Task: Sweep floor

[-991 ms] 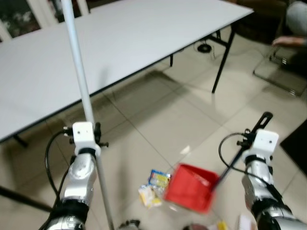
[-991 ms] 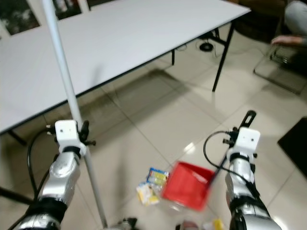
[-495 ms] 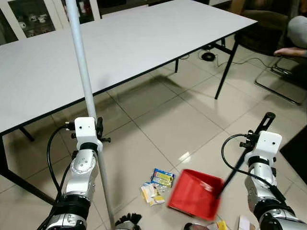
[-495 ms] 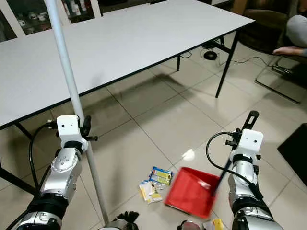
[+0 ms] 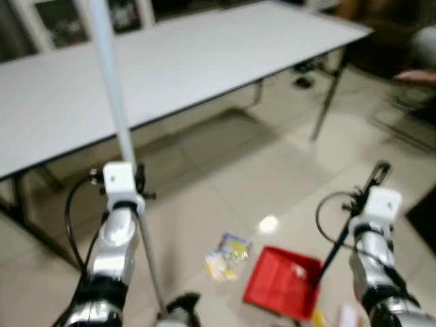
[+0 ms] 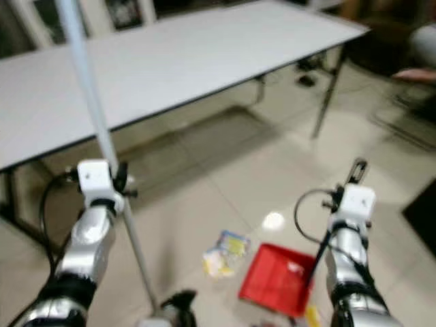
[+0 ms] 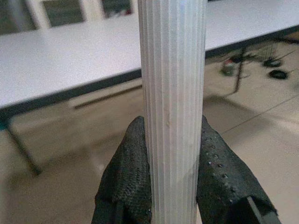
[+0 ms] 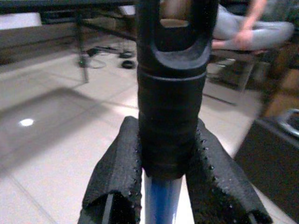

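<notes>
Sliding away from the litter, the red plastic dustpan (image 5: 284, 285) now sits lower and further right of the yellow and blue snack wrappers (image 5: 225, 255) than half a second ago. Right gripper (image 8: 161, 154) is clamped on the dustpan's black handle (image 5: 349, 216), pan below and to its left. Left gripper (image 7: 170, 154) squeezes the ribbed white broom pole (image 5: 117, 129), black bristles (image 6: 176, 302) on the beige tiled floor (image 5: 225, 170) below it. Long white table (image 5: 177, 61) stands beyond both grippers.
</notes>
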